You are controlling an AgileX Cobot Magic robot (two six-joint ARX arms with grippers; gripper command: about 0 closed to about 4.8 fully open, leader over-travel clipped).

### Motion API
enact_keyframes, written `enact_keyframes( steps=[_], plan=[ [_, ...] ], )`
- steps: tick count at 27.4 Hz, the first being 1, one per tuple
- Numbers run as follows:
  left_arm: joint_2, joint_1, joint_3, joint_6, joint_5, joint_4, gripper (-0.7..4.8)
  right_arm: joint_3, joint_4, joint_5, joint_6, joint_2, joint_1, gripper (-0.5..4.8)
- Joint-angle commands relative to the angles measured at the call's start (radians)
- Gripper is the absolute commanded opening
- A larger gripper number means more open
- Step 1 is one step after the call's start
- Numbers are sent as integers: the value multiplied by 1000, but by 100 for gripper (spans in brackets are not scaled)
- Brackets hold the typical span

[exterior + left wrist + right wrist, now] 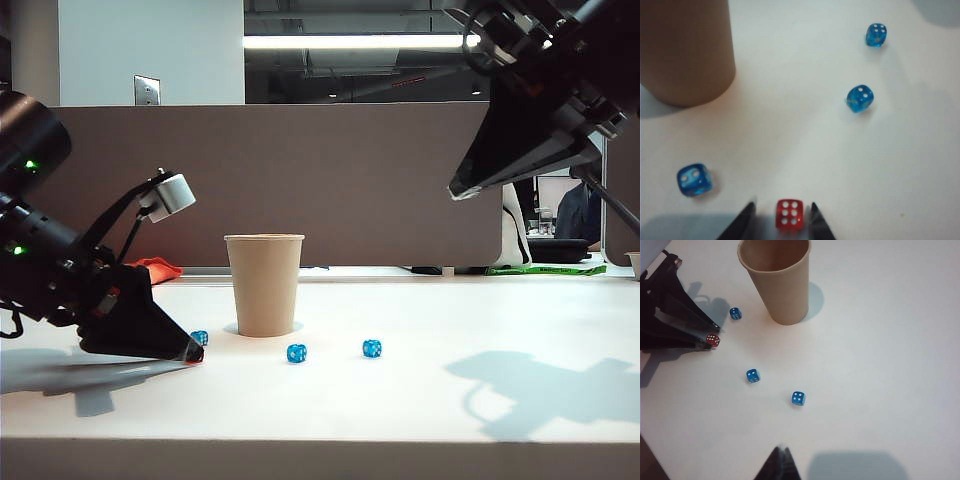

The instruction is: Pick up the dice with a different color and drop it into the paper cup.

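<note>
Two fingertips of our left gripper (pixel 782 216) flank the red die (pixel 789 214), gaps showing: not yet clenched. Our right gripper (pixel 780 460) hangs high, jaws seemingly together, away from the paper cup (pixel 264 284).

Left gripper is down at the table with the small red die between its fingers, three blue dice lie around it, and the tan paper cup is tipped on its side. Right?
One thing is off: the tan paper cup stands upright, mouth up, as the exterior view shows. The rest holds: the left gripper is down at the white table with the small red die between its fingers, and three blue dice lie around it.
</note>
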Motion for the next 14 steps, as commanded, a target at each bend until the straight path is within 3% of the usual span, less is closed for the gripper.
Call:
enact_keyframes(
  steps=[1,14],
  plan=[
    [-2,0,5,-3,0,-6,137,2,10,1,-3,-3,0,-1],
    [-2,0,5,-3,-7,2,137,2,10,0,-3,-3,0,-1]
  ],
)
